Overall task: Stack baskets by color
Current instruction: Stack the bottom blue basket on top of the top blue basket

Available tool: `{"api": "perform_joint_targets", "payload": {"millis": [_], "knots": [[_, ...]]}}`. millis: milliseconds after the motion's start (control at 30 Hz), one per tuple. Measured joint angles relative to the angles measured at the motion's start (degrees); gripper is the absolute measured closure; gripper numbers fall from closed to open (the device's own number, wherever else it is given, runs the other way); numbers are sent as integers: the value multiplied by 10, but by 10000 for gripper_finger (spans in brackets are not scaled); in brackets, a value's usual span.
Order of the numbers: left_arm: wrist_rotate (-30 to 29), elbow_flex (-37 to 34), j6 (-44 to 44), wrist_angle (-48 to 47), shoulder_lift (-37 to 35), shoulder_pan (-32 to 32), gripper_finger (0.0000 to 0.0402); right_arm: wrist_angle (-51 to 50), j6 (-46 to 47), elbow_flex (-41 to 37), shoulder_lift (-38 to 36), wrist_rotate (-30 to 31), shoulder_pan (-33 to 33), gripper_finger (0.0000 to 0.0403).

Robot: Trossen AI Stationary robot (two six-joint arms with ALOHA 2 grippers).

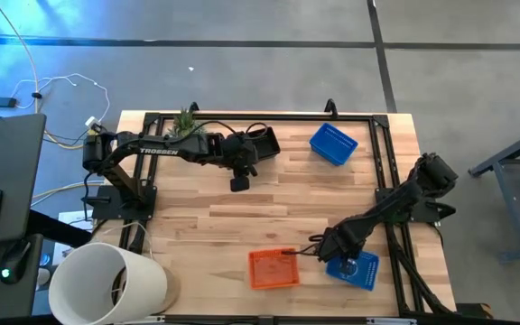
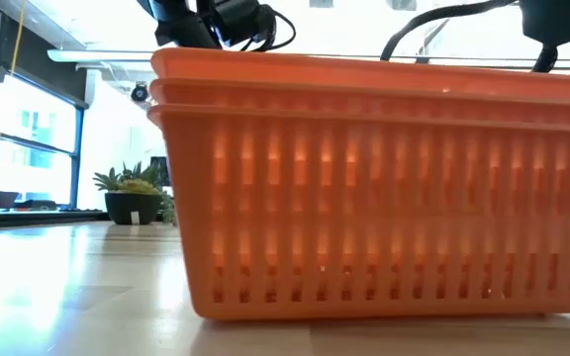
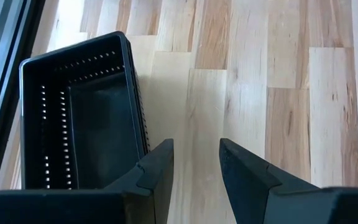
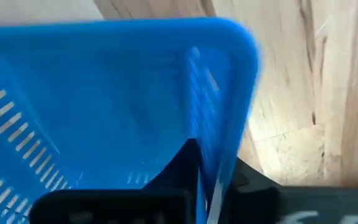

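A: High view first — where's the right gripper (image 1: 343, 262)?
B: Low at the near right of the table (image 1: 206, 194), over the near blue basket (image 1: 354, 268). Right wrist view has its fingers (image 4: 185, 163) pinched together on that basket's wall, so it's clamped on the rim.
A: And the orange?
B: Orange stack (image 1: 273, 268) sits just left of that blue one, near the front edge. Low view shows two nested rims at least; can't count more.
A: Other blue?
B: Far blue basket (image 1: 333, 143) at the back, right of centre, well apart from the near one.
A: Left arm?
B: Left gripper (image 1: 241, 181) hangs at back centre, fingers (image 3: 157, 171) parted w/ nothing between, bare wood below. Black baskets (image 1: 264, 143) just beside it; wrist cam shows them nested, count unclear.
A: Anything else?
B: White bucket (image 1: 106, 283) at the near left corner, small plant (image 1: 187, 122) at the back edge.
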Motion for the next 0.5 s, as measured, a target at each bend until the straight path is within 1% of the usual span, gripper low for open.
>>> {"api": "perform_joint_targets", "payload": {"millis": [67, 167, 500], "knots": [[0, 0, 0, 0, 0, 0, 286, 0, 3, 0, -4, 3, -2, 400], [0, 0, 9, 0, 0, 0, 286, -1, 10, 0, -17, 12, -7, 399], [0, 0, 15, -4, 0, 0, 286, -4, 57, 0, -82, 41, -13, 403]]}}
